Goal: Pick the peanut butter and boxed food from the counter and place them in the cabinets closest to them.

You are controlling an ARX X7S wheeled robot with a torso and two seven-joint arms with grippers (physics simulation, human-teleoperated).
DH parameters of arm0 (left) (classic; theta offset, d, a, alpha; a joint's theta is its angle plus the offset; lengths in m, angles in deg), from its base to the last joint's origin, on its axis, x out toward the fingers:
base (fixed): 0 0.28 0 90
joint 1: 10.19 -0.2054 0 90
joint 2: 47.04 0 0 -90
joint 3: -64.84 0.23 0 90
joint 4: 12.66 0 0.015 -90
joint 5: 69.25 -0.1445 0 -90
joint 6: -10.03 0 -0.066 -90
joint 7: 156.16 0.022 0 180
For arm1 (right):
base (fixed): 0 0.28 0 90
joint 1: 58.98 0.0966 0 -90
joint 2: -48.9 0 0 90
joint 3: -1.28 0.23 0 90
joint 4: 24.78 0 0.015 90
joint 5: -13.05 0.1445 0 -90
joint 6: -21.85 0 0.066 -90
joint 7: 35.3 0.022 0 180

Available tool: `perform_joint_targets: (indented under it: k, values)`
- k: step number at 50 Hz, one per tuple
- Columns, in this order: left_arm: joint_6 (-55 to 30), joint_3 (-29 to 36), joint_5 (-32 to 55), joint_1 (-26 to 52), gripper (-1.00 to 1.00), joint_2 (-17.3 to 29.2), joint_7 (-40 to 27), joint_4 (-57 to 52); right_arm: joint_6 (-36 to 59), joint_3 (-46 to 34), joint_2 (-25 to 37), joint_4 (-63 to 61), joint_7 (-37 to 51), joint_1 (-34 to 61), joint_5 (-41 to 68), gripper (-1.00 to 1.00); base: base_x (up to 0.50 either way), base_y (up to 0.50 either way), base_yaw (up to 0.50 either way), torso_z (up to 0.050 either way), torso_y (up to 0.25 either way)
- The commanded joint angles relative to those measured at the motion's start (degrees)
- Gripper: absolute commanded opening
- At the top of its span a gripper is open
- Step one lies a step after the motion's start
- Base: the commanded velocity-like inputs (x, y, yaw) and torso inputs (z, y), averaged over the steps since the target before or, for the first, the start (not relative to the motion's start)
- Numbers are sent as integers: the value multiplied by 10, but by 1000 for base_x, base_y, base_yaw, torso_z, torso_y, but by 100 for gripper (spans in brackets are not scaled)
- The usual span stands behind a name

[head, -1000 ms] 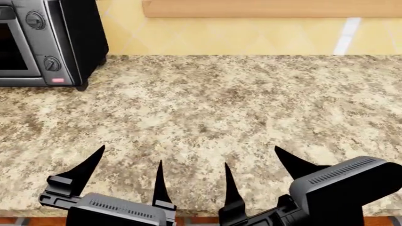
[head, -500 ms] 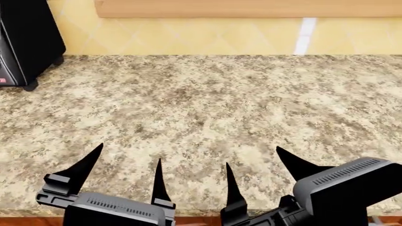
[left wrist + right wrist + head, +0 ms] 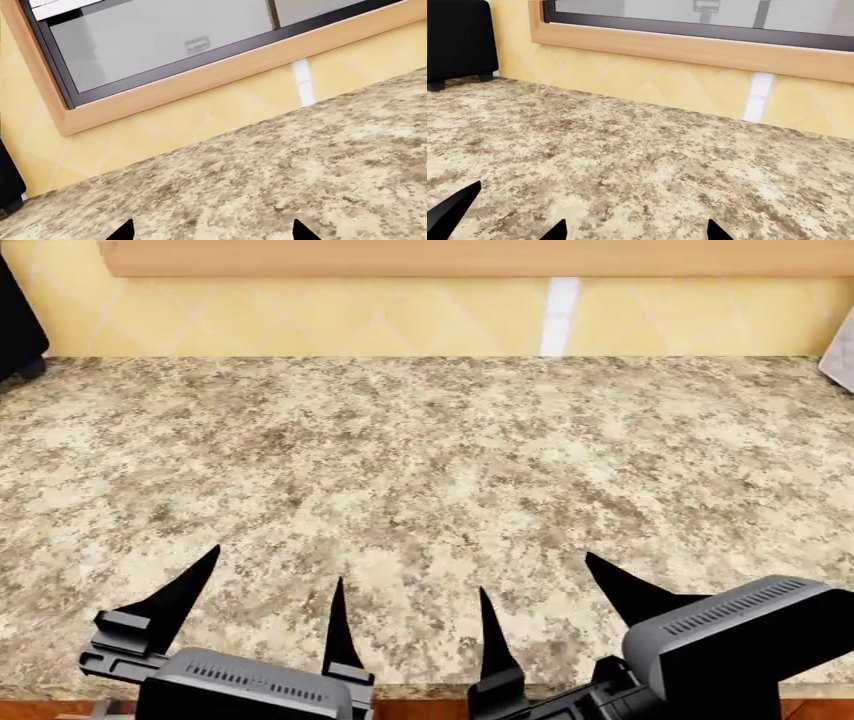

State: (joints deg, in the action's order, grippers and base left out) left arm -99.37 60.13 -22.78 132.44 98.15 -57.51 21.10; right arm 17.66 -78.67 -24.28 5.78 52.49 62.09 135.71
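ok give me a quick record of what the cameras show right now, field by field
counter: speckled granite, spans the head view
left gripper: open, empty, over the front edge
right gripper: open, empty, beside the left one
black appliance: far left, on the counter
window frame: wooden, above the yellow tiled wall
peanut butter, boxed food: not in view

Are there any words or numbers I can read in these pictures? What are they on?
No, there are none to read.
The window shows a small pale sign shape behind the glass, too blurred to read.
The counter, the yellow wall tiles, the black appliance, the left pincer and the right pincer carry no lettering.
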Motion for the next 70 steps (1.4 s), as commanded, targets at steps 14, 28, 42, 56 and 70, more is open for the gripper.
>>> perform_joint_targets:
  k: [14,28,42,56,70]
  values:
    - [-3,-4,3,1,100,-3,7,4,-4,-7,1,1,-1,3,-4,100,-1,-500,0,0,0]
    - [2,-5,-2,-4,100,-1,11,7,4,-4,-5,2,-10,-2,-13,100,-1,-500,0,0,0]
    - [3,-6,-5,-8,100,0,10,7,14,7,-11,3,-23,-10,-20,100,-2,-500,0,0,0]
    - [1,-9,-3,-7,100,1,11,5,13,3,-11,2,-21,-8,-21,100,-2,-500,0,0,0]
    - [-5,-10,1,-6,100,-3,12,5,6,-1,-6,3,-17,-4,-17,100,-2,-500,0,0,0]
